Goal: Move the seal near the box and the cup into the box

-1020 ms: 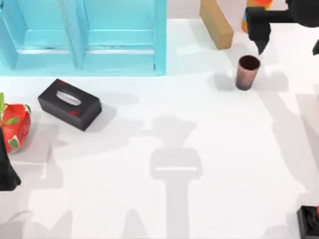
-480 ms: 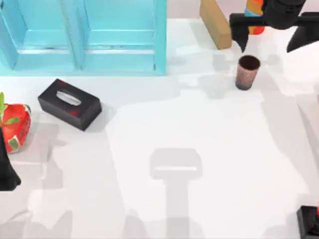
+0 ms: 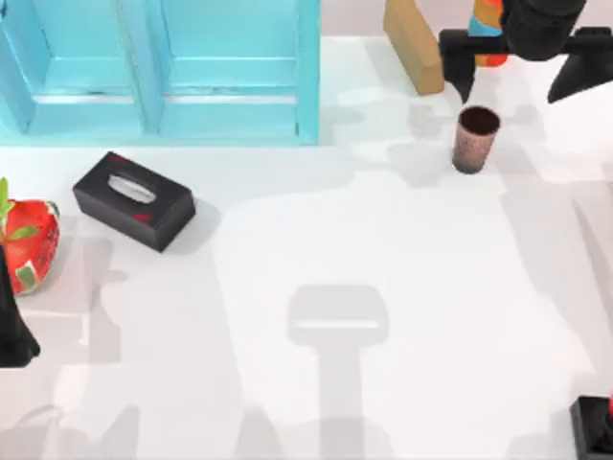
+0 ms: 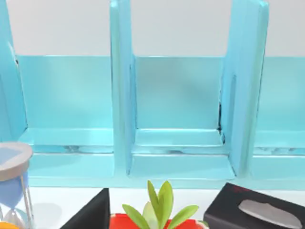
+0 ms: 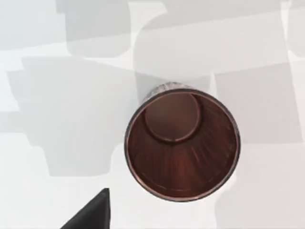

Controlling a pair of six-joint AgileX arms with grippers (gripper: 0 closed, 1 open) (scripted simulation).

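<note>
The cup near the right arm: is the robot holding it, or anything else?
Nothing is held. The right tool hangs open above the upright cup, not touching it. The left arm sits parked at the table's left edge.

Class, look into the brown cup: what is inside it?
The right wrist view looks straight down into the cup: bare ribbed walls and a round, smooth bottom, with nothing lying in it. In the top view the cup stands upright below the open right gripper.
</note>
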